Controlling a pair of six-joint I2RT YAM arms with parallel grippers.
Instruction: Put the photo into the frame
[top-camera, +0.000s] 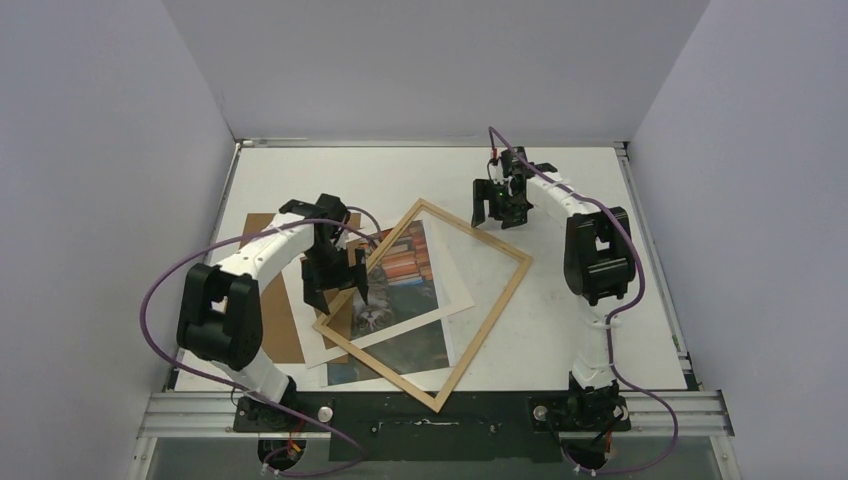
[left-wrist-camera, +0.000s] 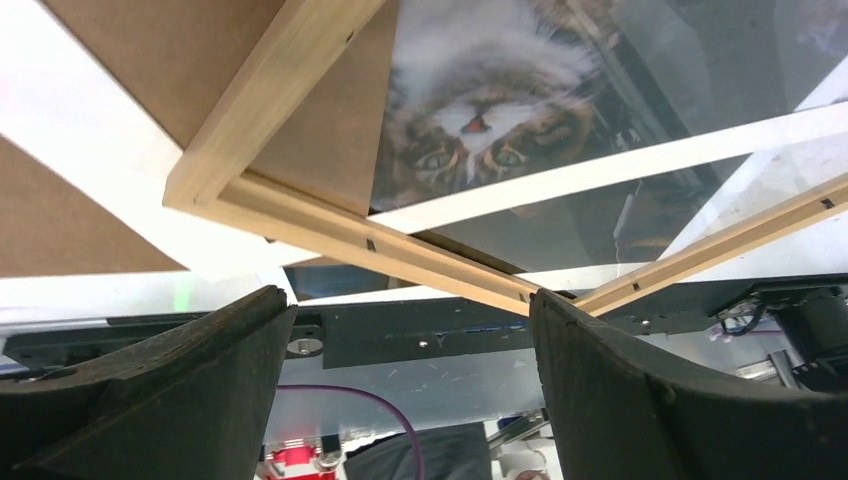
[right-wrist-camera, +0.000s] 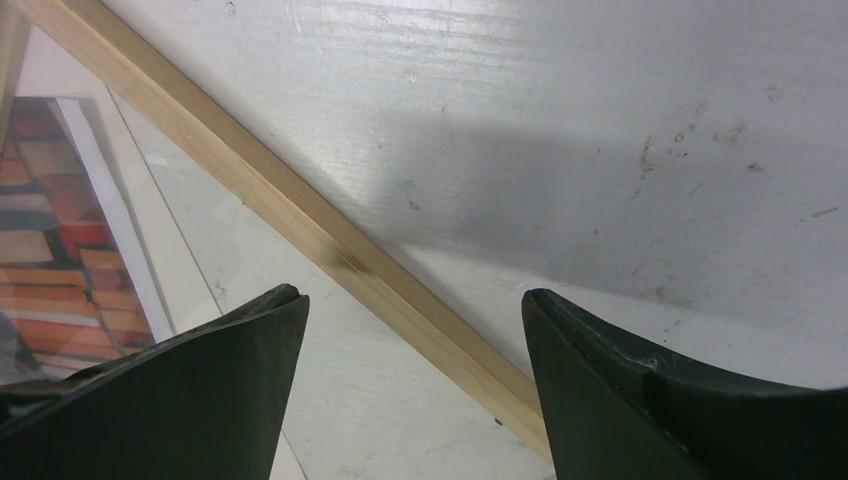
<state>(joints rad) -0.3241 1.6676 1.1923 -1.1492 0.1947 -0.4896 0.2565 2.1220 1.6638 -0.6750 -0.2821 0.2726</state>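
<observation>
Photo (left-wrist-camera: 480, 130) cat left wrist, books right wrist

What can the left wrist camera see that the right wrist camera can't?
Only the left wrist camera shows the cat's face on the photo, a corner of the frame and the brown board. Only the right wrist camera shows the photo's colourful books. Both show the wooden frame and that arm's own dark fingers, the left fingers and the right fingers, spread apart and gripping nothing.
</observation>
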